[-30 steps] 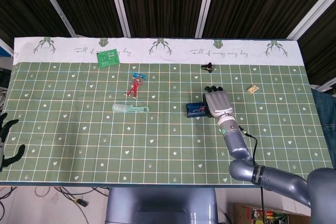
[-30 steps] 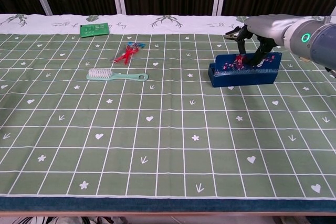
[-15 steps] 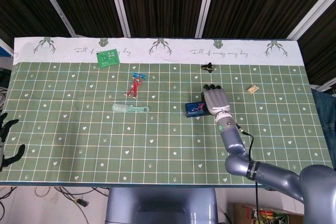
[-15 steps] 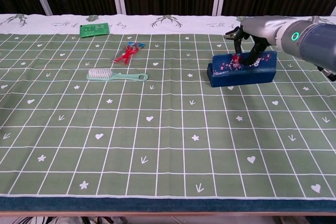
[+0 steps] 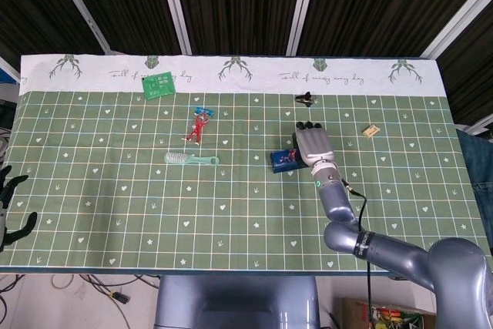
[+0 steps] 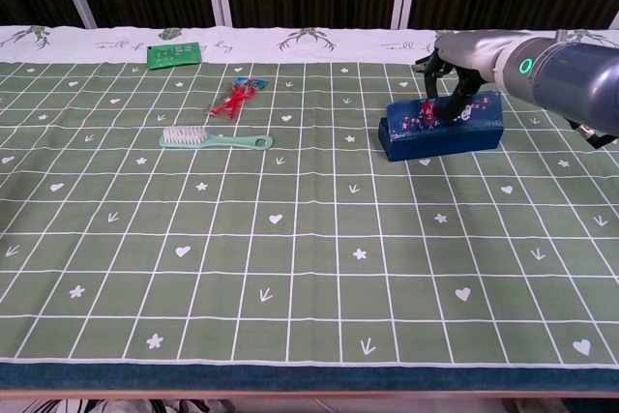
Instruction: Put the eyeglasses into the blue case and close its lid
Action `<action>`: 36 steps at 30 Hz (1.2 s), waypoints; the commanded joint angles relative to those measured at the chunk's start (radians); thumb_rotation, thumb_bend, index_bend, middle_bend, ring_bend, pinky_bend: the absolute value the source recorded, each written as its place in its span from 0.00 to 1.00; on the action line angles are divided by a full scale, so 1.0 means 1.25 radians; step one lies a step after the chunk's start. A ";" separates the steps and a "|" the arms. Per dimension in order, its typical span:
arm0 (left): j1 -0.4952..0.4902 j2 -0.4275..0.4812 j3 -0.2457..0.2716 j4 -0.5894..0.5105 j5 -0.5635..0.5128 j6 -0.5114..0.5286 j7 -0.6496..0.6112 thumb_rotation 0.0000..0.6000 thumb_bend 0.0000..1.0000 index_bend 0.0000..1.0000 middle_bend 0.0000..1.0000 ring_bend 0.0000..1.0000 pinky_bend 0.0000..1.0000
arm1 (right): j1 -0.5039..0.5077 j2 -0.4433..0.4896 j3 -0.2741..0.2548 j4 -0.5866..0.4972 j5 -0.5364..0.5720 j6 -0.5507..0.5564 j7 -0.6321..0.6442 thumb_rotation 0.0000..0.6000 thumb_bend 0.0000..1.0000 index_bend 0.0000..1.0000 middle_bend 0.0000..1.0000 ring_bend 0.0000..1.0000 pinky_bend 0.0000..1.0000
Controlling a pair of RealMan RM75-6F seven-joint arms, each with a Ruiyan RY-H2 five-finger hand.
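Note:
The blue case, with a floral print on its front, lies right of the table's middle. Its lid looks down or nearly down. My right hand lies over the case's top, and its dark fingers curl down onto the lid and front face. No eyeglasses show in either view, and the case's inside is hidden. My left hand hangs off the table's left edge with its fingers spread, holding nothing.
A mint green brush and a red toy lie left of centre. A green circuit board sits at the back left. A small black object and a beige block lie behind the case.
The right hand and the case have shifted slightly left and away from me. The case looks about as tall as before.

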 commanded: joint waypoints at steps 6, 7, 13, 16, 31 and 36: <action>-0.001 0.001 0.000 0.000 -0.002 -0.002 -0.001 1.00 0.35 0.17 0.00 0.00 0.00 | 0.018 -0.018 0.000 0.030 0.029 -0.027 0.001 1.00 0.55 0.38 0.17 0.16 0.21; -0.001 0.001 0.000 0.000 -0.002 -0.002 -0.001 1.00 0.35 0.17 0.00 0.00 0.00 | 0.019 -0.019 -0.001 0.032 0.030 -0.028 0.001 1.00 0.55 0.31 0.16 0.16 0.21; -0.002 0.001 0.000 0.000 -0.003 -0.004 0.000 1.00 0.35 0.17 0.00 0.00 0.00 | 0.023 -0.021 -0.002 0.028 0.024 -0.029 0.016 1.00 0.55 0.17 0.16 0.16 0.21; -0.002 0.001 0.000 0.000 -0.003 -0.004 0.001 1.00 0.35 0.17 0.00 0.00 0.00 | 0.023 -0.019 -0.004 0.024 0.018 -0.027 0.020 1.00 0.55 0.16 0.16 0.16 0.21; -0.002 0.001 0.001 -0.001 -0.001 -0.005 0.002 1.00 0.35 0.17 0.00 0.00 0.00 | -0.036 0.082 -0.015 -0.112 -0.066 0.012 0.103 1.00 0.47 0.16 0.16 0.15 0.21; -0.001 0.001 0.000 -0.002 -0.002 -0.002 0.002 1.00 0.35 0.17 0.00 0.00 0.00 | -0.075 0.162 -0.051 -0.206 -0.090 0.027 0.104 1.00 0.29 0.16 0.12 0.11 0.20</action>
